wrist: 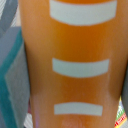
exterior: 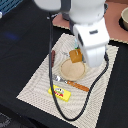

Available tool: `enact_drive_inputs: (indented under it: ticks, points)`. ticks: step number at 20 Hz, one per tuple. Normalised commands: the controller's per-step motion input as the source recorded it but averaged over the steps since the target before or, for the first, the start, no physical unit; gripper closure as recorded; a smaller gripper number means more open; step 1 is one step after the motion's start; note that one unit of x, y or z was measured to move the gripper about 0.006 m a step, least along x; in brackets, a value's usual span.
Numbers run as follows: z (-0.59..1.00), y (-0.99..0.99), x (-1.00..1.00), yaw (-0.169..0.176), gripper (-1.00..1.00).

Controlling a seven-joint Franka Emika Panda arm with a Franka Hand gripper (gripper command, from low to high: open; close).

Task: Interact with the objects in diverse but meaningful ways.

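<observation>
Dark worktop [exterior: 20,45] with a pale woven mat [exterior: 40,80] laid at an angle across its middle. Tan plate [exterior: 72,70] near the mat's centre. Orange bread block [exterior: 76,55] above the plate's far rim, just under the white arm [exterior: 90,35]; held in the gripper. Wrist view filled almost wholly by the same block [wrist: 75,65], seen very close: orange surface with three pale bars across it, a grey-and-teal shape [wrist: 12,85] alongside, blurred. End effector [exterior: 80,59] largely hidden behind the arm body in the exterior view; closed, gripping the block.

Yellow box [exterior: 58,92] with red label flat on the mat near its front edge, apart from the plate. Orange stick-shaped item [exterior: 79,86] lying on the mat between box and plate, just beside the plate's near rim; small pale item [exterior: 58,78] at its end, too small to identify. Dark brown sausage [exterior: 53,58] on the mat toward the exterior view's left of the plate, close to the mat's edge. Black cable [exterior: 52,50] hanging from the arm, looping over the mat to the front. Part of a pale bowl [exterior: 124,19] at the worktop's far corner on the exterior view's right.
</observation>
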Motion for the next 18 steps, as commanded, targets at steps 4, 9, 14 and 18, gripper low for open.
enact_drive_inputs:
  ticks: [4,9,14,18]
  points:
    - [-0.61,0.03,0.00,0.032,-1.00]
    - [-0.68,-0.02,-0.02,0.033,-1.00]
    - [-0.68,-0.11,-0.13,0.038,-1.00]
    - [-0.11,-0.01,-0.16,0.022,-1.00]
